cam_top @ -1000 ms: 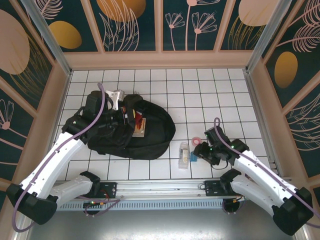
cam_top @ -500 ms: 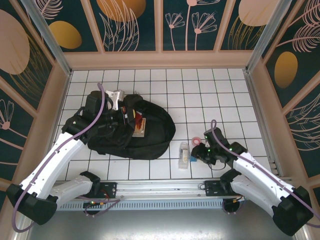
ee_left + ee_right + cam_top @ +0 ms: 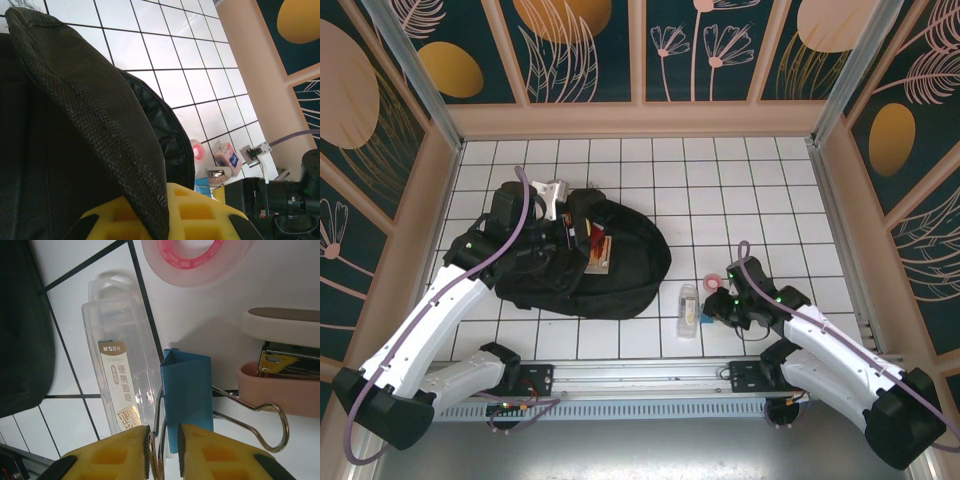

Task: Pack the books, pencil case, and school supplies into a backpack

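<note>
yellow pads (image 3: 130,440) of the right jaws stand close together with a thin gap between them. the wire handle of the blue binder clip (image 3: 187,395) sits in that gap, against one pad, and i cannot tell whether it is truly pinched. the clip lies on the white tiled table (image 3: 220,305). at 10 o'clock from it, just beside it, lies the clear packet (image 3: 120,375) with a gold label. at 2 o'clock is a pale pink stapler (image 3: 280,375), and one wire loop of the clip crosses its lower half. at 12 o'clock, apart from the clip, is the pink tape roll (image 3: 195,255). seen from above, this cluster sits at 4 o'clock on the table.

the left jaws are pressed together on a fold of the backpack (image 3: 75,130), with black woven fabric running down between their yellow pads. the backpack lies at 9 o'clock on the table, close beside the supplies. its opening is turned up, and something red and tan inside is too small for me to name.
</note>
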### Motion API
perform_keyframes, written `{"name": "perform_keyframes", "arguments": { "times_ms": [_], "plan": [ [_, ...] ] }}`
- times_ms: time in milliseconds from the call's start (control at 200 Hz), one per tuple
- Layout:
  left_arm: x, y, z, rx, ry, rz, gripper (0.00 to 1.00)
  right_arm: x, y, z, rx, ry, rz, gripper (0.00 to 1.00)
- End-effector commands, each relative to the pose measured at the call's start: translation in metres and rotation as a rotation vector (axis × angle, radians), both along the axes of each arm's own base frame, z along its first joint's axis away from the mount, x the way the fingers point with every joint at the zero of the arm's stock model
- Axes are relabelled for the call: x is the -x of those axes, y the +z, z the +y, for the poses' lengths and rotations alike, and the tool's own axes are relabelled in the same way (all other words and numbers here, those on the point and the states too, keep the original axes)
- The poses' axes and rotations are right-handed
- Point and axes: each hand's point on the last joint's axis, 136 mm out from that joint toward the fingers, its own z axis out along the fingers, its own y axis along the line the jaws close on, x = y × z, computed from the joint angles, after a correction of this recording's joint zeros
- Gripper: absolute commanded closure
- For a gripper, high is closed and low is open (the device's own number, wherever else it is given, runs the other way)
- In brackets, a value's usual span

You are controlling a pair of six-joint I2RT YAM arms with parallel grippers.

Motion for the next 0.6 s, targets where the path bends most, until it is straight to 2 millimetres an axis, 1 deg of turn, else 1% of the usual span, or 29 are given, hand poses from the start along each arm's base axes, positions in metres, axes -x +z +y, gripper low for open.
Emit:
{"name": "perform_keyframes", "arguments": {
  "times_ms": [0, 55, 125, 165, 240, 305, 350, 450, 595],
  "plan": [
    [0.000, 0.025, -0.008, 0.066, -0.027, -0.067, 1.00, -0.003, -0.006, -0.002, 0.014, 0.007, -0.019, 0.77],
    [-0.001, 0.025, -0.008, 0.067, -0.028, -0.066, 1.00, -0.004, -0.008, -0.002, 0.020, 0.006, -0.018, 0.79],
    [-0.001, 0.027, -0.009, 0.071, -0.030, -0.067, 1.00, -0.003, -0.009, -0.002, 0.024, 0.008, -0.015, 0.85],
    [-0.001, 0.027, -0.010, 0.073, -0.032, -0.066, 1.00, -0.003, -0.009, -0.003, 0.027, 0.009, -0.015, 0.87],
    [-0.002, 0.028, -0.010, 0.076, -0.033, -0.069, 1.00, -0.004, -0.008, -0.003, 0.030, 0.011, -0.017, 0.94],
    [-0.003, 0.026, -0.011, 0.074, -0.032, -0.066, 1.00, -0.004, -0.006, -0.004, 0.037, 0.013, -0.018, 0.94],
    [-0.003, 0.026, -0.011, 0.074, -0.032, -0.067, 1.00, -0.003, -0.004, -0.004, 0.039, 0.018, -0.019, 0.97],
    [-0.003, 0.026, -0.012, 0.074, -0.035, -0.066, 1.00, -0.003, 0.001, -0.007, 0.055, 0.019, -0.023, 0.98],
    [-0.003, 0.029, -0.010, 0.071, -0.031, -0.074, 1.00, -0.005, 0.013, -0.010, 0.070, 0.013, -0.032, 1.00]
  ]
}}
